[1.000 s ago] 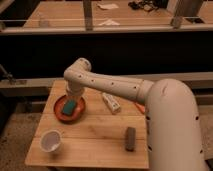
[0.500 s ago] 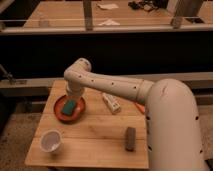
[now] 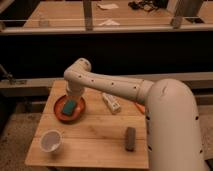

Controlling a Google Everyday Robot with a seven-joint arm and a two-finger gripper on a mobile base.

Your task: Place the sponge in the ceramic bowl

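Observation:
The teal-green sponge (image 3: pixel 70 105) lies inside the red-orange ceramic bowl (image 3: pixel 61 114) at the left of the wooden table (image 3: pixel 95 140). My white arm reaches from the right across the table, and its gripper (image 3: pixel 73 92) hangs just above the bowl's far rim, slightly behind the sponge. The wrist hides the gripper's end.
A white cup-like bowl (image 3: pixel 51 140) stands near the table's front left corner. A dark grey-brown block (image 3: pixel 130 138) lies at the front right. A white bottle-like object (image 3: pixel 111 102) rests behind the middle. A dark counter edge runs behind the table.

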